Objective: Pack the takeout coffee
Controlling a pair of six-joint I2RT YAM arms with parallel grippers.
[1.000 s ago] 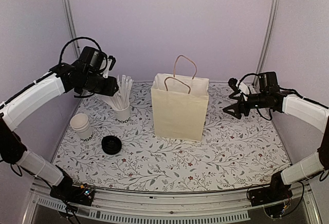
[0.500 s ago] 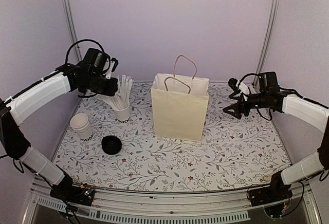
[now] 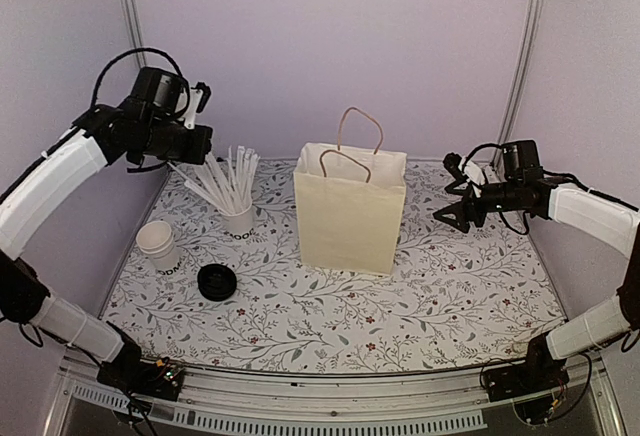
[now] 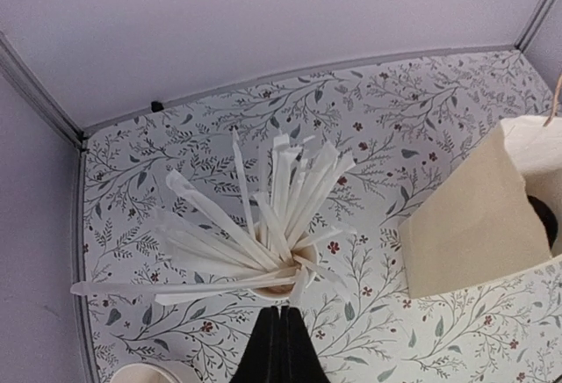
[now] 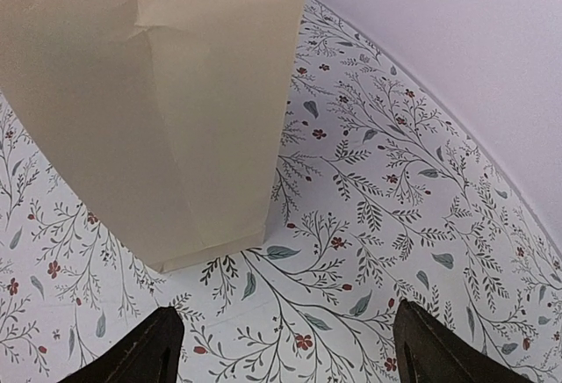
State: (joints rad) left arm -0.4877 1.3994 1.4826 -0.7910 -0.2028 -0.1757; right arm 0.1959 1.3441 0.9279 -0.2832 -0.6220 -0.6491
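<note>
A cream paper bag (image 3: 350,211) with twine handles stands open mid-table. In the left wrist view a dark round edge (image 4: 546,221) shows inside the mouth of the bag (image 4: 474,225); I cannot tell whether it is the takeout coffee's lid. Otherwise the takeout coffee is hidden. My left gripper (image 3: 203,143) hangs high above the white cup of sticks (image 3: 237,218), its jaws (image 4: 282,311) shut. One stick's end lies right at the tips, and I cannot tell if it is pinched. My right gripper (image 3: 452,218) stands open to the right of the bag (image 5: 158,93), with only tabletop at the gripper (image 5: 294,348).
Stacked lidless white cups (image 3: 158,244) stand at the left edge of the floral mat, with a loose black lid (image 3: 217,281) just in front. The white sticks (image 4: 263,225) fan out widely from their cup. Purple walls close in at the back and on both sides.
My left gripper has closed and risen up and to the left, away from the stick cup. The sticks now fan further left. The right arm has not moved.
</note>
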